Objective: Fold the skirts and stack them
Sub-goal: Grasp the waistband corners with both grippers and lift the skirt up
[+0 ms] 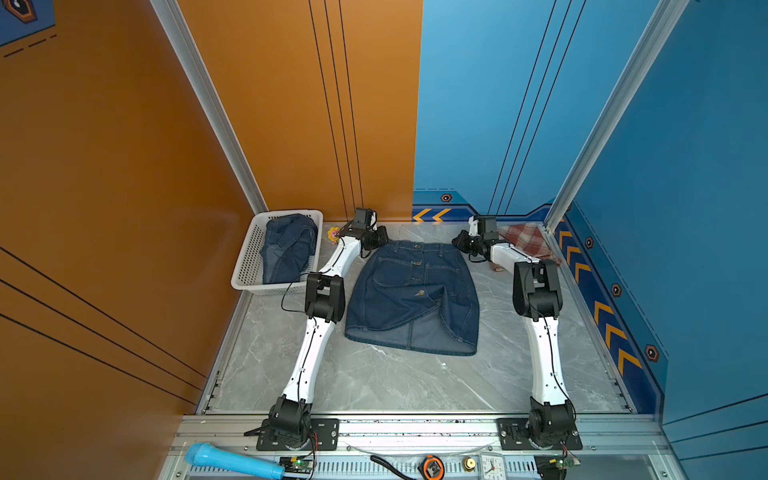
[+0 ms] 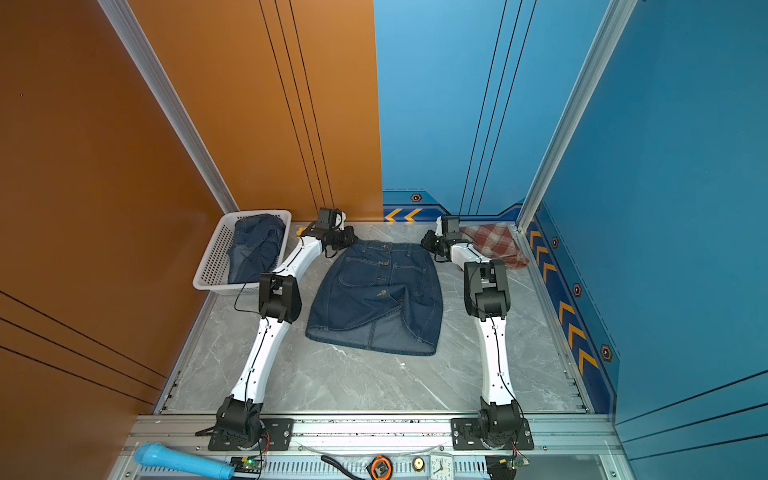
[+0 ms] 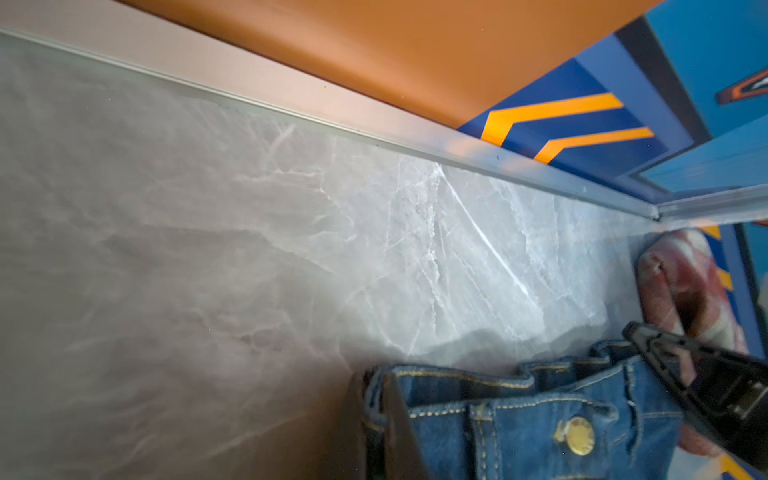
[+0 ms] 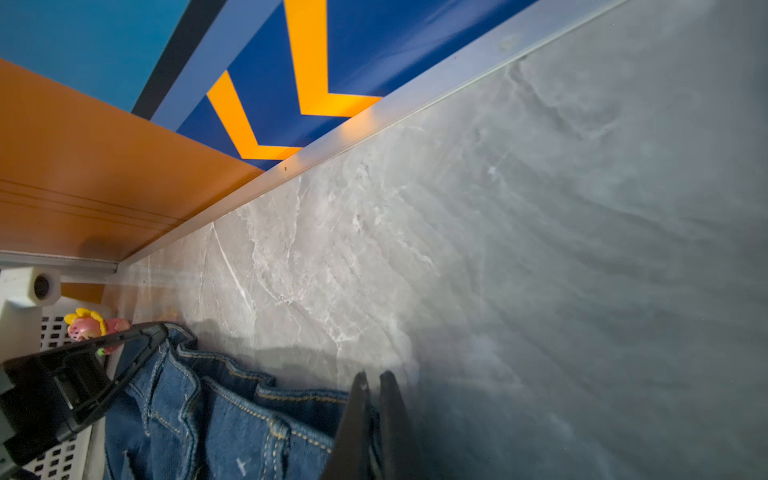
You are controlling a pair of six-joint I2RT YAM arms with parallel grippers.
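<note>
a grey marbled table floors a booth with orange walls on the left and back left and blue walls on the back right and right. orange chevrons run low on the blue. an aluminium rail along the near edge carries both arm bases.

the buttoned skirt lies flat mid-table, front up, between the two arms. its long axis runs near to far, waistband toward the back wall and hem toward the bases, with the hem end skewed a little left. one flap at the slit is turned back, showing the paler inside.

the left gripper is clamped on the waistband's left corner and the right gripper on its right corner — fingers pinched over denim in both wrist views.

a second denim skirt sits crumpled in the white basket at back left. the plaid skirt lies in the back right corner, behind the right arm.
</note>
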